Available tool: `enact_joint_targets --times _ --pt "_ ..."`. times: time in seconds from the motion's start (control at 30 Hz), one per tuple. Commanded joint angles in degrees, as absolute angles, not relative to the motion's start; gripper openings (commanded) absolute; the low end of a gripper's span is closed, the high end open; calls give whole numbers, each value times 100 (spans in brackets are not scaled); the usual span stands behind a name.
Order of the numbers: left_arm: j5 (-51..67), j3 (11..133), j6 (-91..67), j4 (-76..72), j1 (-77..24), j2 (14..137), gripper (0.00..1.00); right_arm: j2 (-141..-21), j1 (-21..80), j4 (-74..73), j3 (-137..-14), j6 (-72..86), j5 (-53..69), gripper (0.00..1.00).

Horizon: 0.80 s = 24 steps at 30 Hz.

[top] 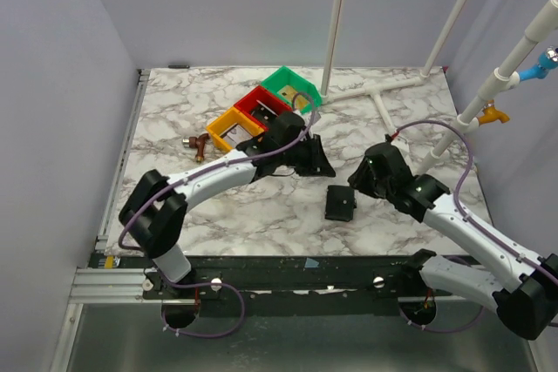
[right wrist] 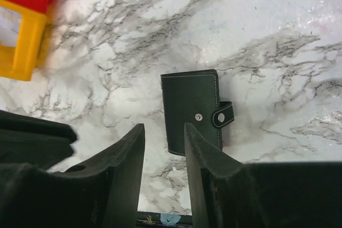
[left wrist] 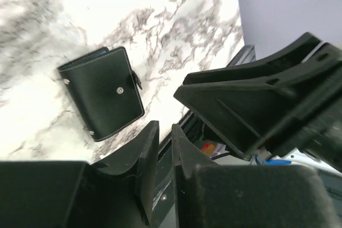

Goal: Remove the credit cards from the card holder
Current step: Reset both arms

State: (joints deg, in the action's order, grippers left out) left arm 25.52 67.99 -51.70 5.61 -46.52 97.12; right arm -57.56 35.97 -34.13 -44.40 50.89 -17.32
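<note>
The card holder (top: 340, 202) is a small black wallet lying flat and folded on the marble table, between my two grippers. In the right wrist view the card holder (right wrist: 192, 108) has its strap tab sticking out to the side, unsnapped. It also shows in the left wrist view (left wrist: 101, 92). No credit cards are visible; they are hidden. My left gripper (top: 319, 166) hovers just behind and left of the wallet, with its jaws nearly together and empty (left wrist: 165, 129). My right gripper (top: 361, 182) is right of the wallet, open and empty (right wrist: 164, 129).
Yellow (top: 233, 128), red (top: 263, 107) and green (top: 292, 86) bins stand in a row behind the left arm. A small brown object (top: 199, 143) lies left of them. White pipes (top: 375, 91) cross the back right. The table's near edge (top: 288, 256) is close to the wallet.
</note>
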Motion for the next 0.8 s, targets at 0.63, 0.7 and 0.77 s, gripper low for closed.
enact_joint_targets --times 0.63,0.7,0.77 --pt "770 5472 -3603 2397 -3363 5854 98 -5833 3631 -2238 -5106 4683 -1323 100" --pt "712 5371 -3610 2421 -3349 5748 99 -5847 3627 -2127 -5108 4667 -1276 100" --pt "598 5290 -3672 2421 -3340 5642 98 -5864 3629 -2056 -5113 4674 -1249 100"
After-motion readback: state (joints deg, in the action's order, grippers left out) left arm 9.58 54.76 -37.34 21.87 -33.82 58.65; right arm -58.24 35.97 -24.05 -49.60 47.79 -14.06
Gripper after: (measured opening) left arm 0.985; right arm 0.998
